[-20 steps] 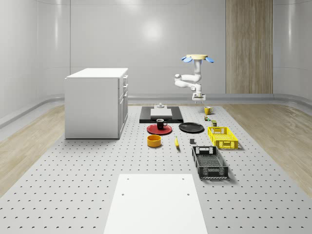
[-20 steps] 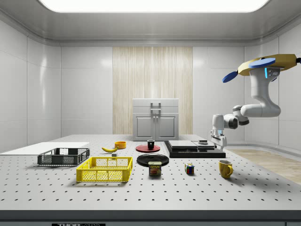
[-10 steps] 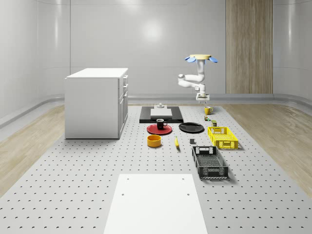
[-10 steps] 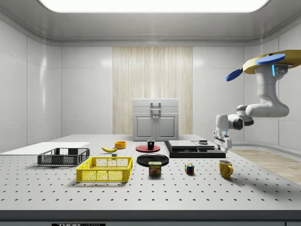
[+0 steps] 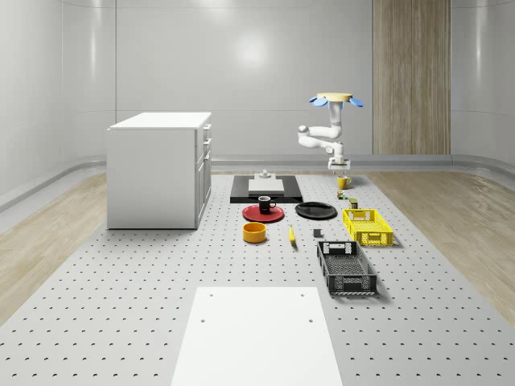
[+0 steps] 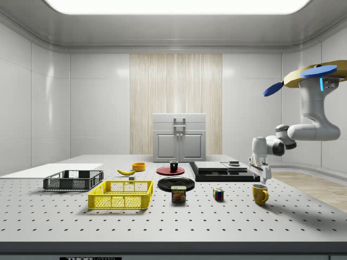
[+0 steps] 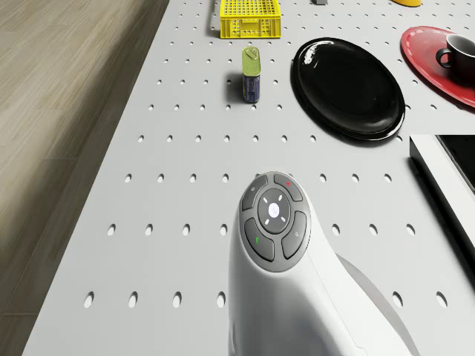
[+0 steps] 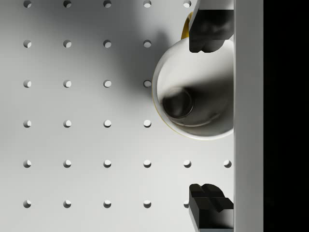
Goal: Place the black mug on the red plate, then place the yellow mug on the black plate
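One step looks done already: in the whole-scene view the black mug (image 5: 265, 203) sits on the red plate (image 5: 263, 213), so the yellow mug (image 5: 343, 182) is up now, beyond the black plate (image 5: 315, 211). Side view: the drone (image 6: 316, 76) hovers above that mug, gripper (image 6: 264, 177) just over its rim. Wrist view shows the fingers (image 8: 208, 24) spread wide, the mug upright with its pale inside between them. Next it probably needs to center and drop.
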